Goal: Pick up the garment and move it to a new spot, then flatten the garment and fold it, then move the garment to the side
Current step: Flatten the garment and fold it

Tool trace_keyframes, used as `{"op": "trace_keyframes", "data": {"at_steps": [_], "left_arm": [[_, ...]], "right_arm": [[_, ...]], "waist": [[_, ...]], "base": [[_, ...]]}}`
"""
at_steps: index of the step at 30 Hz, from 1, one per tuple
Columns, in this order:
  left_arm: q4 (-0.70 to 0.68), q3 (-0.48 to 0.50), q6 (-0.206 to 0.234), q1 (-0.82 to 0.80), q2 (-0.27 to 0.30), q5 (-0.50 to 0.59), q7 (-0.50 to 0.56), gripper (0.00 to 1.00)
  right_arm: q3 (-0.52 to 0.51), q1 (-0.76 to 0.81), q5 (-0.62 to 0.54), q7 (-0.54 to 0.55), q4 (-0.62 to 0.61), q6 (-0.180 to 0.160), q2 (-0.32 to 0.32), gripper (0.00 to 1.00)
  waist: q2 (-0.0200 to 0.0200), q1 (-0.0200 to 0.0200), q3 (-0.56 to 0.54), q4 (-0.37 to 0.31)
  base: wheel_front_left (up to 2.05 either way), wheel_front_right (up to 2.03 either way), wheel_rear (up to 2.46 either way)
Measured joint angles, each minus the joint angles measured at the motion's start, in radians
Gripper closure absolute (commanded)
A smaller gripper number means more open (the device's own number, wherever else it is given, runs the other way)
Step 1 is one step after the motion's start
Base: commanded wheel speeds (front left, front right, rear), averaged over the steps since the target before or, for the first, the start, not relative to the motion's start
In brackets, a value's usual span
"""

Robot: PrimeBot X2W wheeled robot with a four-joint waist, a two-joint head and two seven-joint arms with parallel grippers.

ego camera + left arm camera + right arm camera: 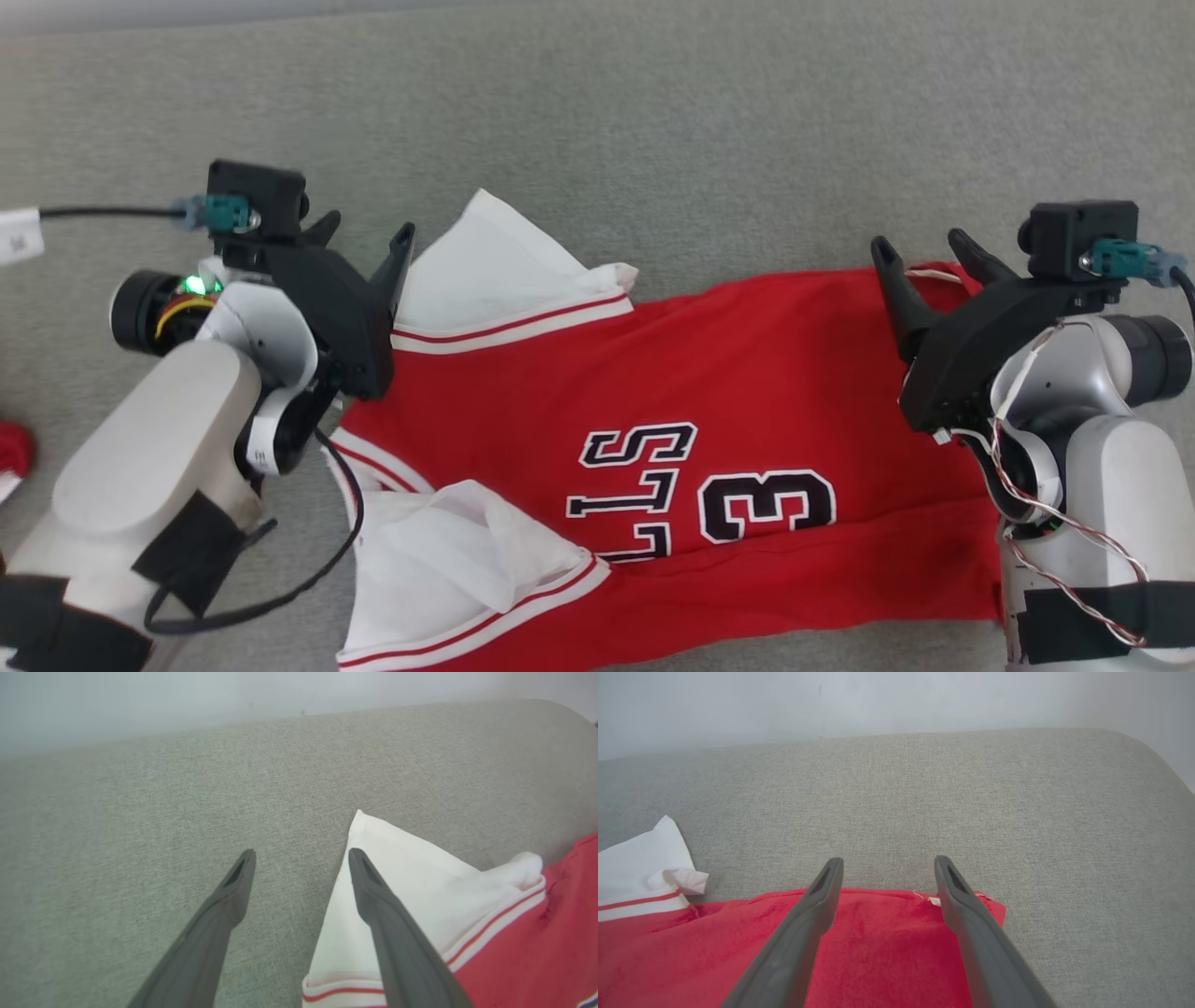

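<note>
The garment is a red basketball jersey with white lining, red-white trim and black-and-white lettering, spread across the grey cloth surface. Its white shoulder flaps point left. My left gripper hovers open at the upper white flap, one finger over the flap's edge, the other over bare cloth. My right gripper stands open above the jersey's far right corner, with nothing between its fingers.
The grey fabric surface stretches wide beyond the jersey toward a pale wall. A small red item peeks in at the left edge of the head view. A black cable loops from my left wrist.
</note>
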Motion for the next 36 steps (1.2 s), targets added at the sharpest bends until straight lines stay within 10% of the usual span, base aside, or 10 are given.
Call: {"op": "trace_keyframes", "data": {"at_steps": [29, 36], "left_arm": [[0.264, -0.111, -0.101, -0.224, -0.044, 0.063, 0.166, 0.00], [0.266, -0.133, -0.128, -0.239, -0.054, 0.052, 0.210, 0.52]], "right_arm": [[0.100, -0.108, 0.052, -0.085, 0.138, 0.000, -0.024, 0.00], [0.119, -0.135, 0.061, -0.093, 0.150, 0.000, -0.032, 0.00]], "waist": [[-0.0001, -0.0005, 0.107, -0.118], [-0.0003, -0.0005, 0.116, -0.111]], "base": [[0.00, 0.00, 0.00], [0.00, 0.00, 0.00]]}}
